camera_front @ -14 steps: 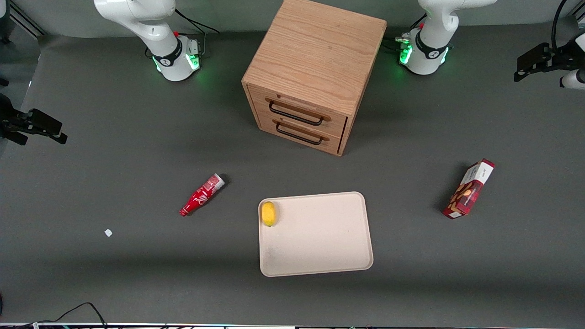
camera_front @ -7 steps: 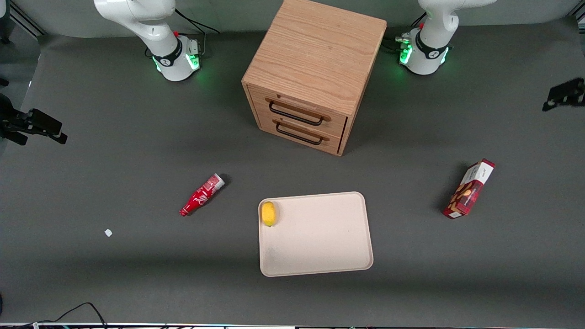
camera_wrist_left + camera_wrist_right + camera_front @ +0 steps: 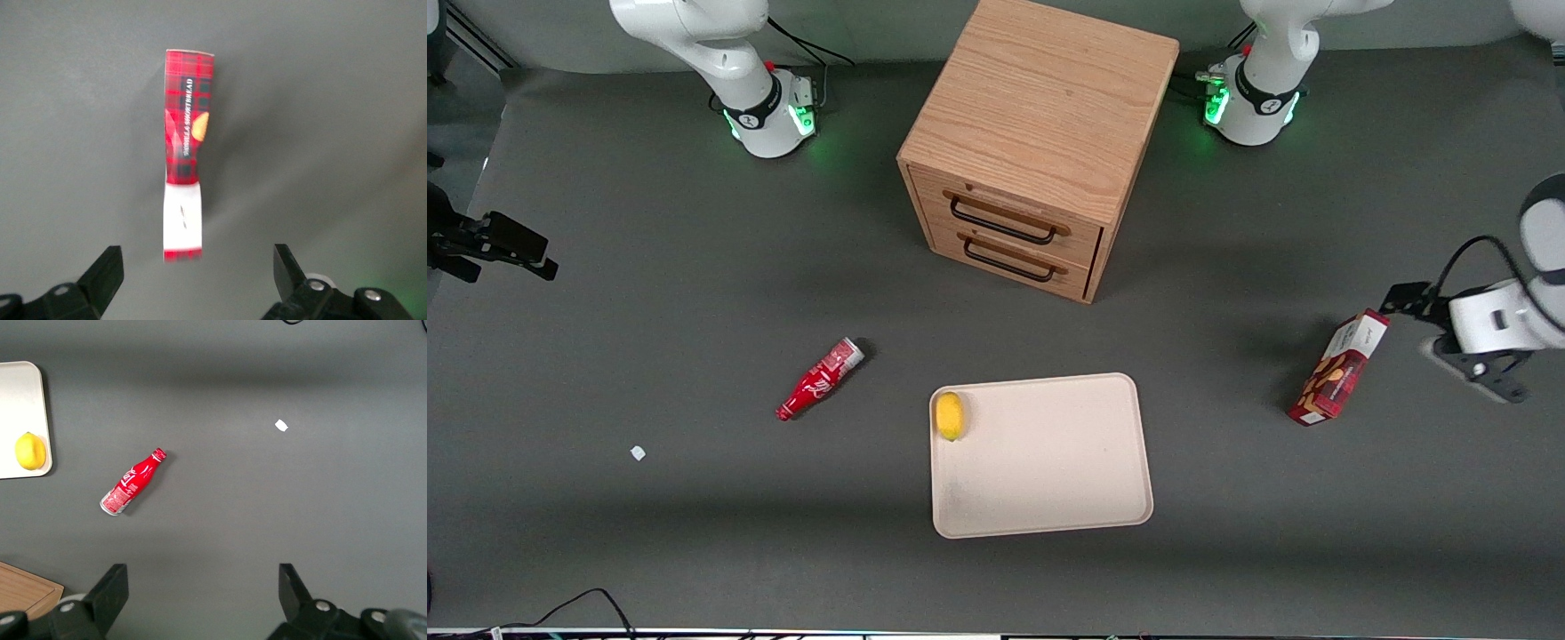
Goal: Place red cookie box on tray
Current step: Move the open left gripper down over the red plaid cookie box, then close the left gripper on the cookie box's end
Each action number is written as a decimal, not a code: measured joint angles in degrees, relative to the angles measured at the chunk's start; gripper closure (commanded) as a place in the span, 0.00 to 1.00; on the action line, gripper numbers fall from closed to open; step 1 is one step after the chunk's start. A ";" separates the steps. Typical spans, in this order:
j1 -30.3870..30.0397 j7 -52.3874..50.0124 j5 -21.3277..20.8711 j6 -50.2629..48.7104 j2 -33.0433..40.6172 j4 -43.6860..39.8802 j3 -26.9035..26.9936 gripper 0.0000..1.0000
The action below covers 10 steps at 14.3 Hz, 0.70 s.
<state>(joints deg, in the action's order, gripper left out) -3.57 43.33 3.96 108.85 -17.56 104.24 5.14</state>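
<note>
dark grey table (image 3: 694, 293) under wooden cabinet (image 3: 1040, 133), tray (image 3: 1049, 507), red bottle (image 3: 818, 380), red cookie box (image 3: 1340, 366), white scrap (image 3: 638, 453); gripper (image 3: 1449, 342) above it, beside the box

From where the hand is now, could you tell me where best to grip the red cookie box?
Probably across the narrow width of the red cookie box at mid-length, coming straight down from above. It stands on a long edge on the table, slim face up. The hand hovers open near its white end.

Your pincer (image 3: 197, 273) hung spread just beside the red cookie box (image 3: 1338, 366); bare desk (image 3: 1227, 444) lay between box and tray (image 3: 1040, 524).
</note>
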 measured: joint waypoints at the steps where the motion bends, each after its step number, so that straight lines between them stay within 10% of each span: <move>1: 0.00 0.52 0.18 3.82 -0.73 2.36 -0.03 0.00; 10: 0.04 1.93 2.18 19.53 -6.46 7.24 -1.43 0.00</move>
<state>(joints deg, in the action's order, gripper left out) -3.53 45.26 6.14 128.37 -24.02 111.48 3.71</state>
